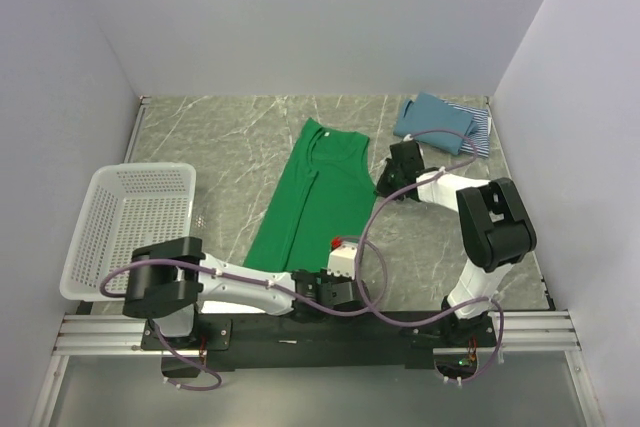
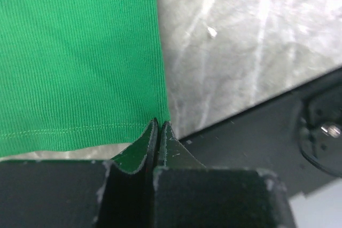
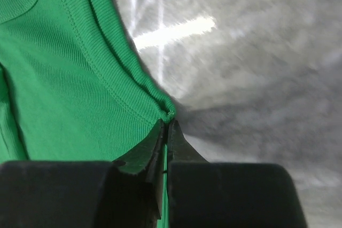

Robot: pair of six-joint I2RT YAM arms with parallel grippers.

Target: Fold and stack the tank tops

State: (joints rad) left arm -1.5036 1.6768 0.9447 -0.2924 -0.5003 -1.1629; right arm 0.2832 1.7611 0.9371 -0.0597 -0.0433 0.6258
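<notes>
Green top [image 1: 310, 209]: lies flat and lengthwise mid-tabletop, neckline at the far end, hem at the near end, just ahead of my arm bases. A lengthwise fold line runs down from the neckline.
Left pincer [image 2: 159, 124]: clenched on the green top's near right hem corner. In the wrist view the stitched hem ends right at my fingertips and green cloth shows between the fingers. From above, this pincer [image 1: 332, 282] sits low at the near end of the top, with my arm stretched along the near edge of the tabletop.
Right pincer [image 3: 165, 124]: clenched on the ribbed edge at the right armpit of the green top. The cloth puckers into a small bunch at my fingertips and a green sliver shows between the fingers. From above, this pincer [image 1: 383, 185] is at the right edge of the top, at the base of the armhole.
Both grips: on the same long right edge, one at the hem and one at the armpit.
Teal top [image 1: 430, 119]: folded, in the far right corner, lying on the striped top.
Striped top [image 1: 480, 133]: under the teal top, its edge showing on the right side.
Basket [image 1: 100, 182]: white mesh, at the left, well apart from the green top. Contents: none visible.
Tabletop [image 1: 230, 147]: grey marbled surface.
</notes>
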